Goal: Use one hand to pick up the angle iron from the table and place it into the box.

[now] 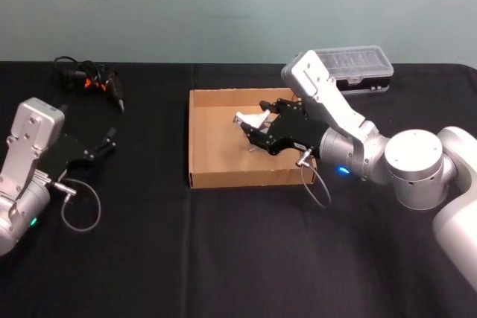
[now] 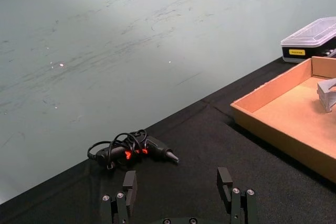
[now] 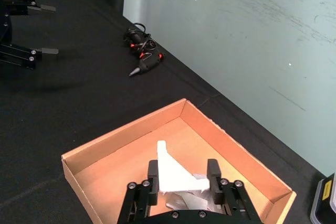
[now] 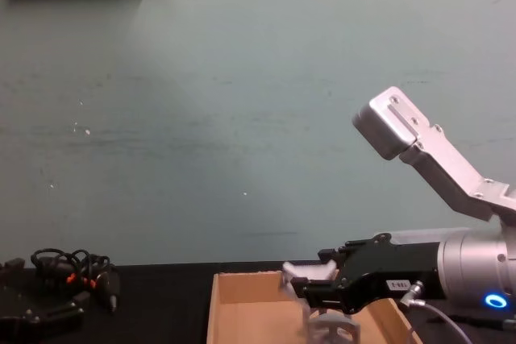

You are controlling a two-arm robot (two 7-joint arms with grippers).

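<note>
Spread apart and empty, the fingers of the left gripper [image 1: 110, 138] sit near the table's [image 1: 223, 258] left edge, just above the black top; the left wrist view shows both black fingers [image 2: 129, 184] with a wide gap between them. Behind this gripper, toward the table's back left corner, lies a black and orange tool [image 1: 104, 83] with a coiled cord, also seen in the left wrist view [image 2: 137, 149] and at the lower left of the chest view [image 4: 81, 275].

At the middle of the table stands the cardboard box [image 1: 200, 139], a shallow tan tray with low walls. The right gripper [image 1: 257, 126] reaches in over its right wall and hangs above the box floor. Its fingers are opening to release the angle iron [image 1: 251, 121], a pale metal bracket; the right wrist view shows the bracket [image 3: 176, 176] between the two black fingers [image 3: 153, 174]. In the chest view the bracket's top sits at about the height of the box's top edge [image 4: 242, 279].

Behind the box's right back corner, at the table's back edge, rests a black plastic case [image 1: 358, 68] with a clear lid.
</note>
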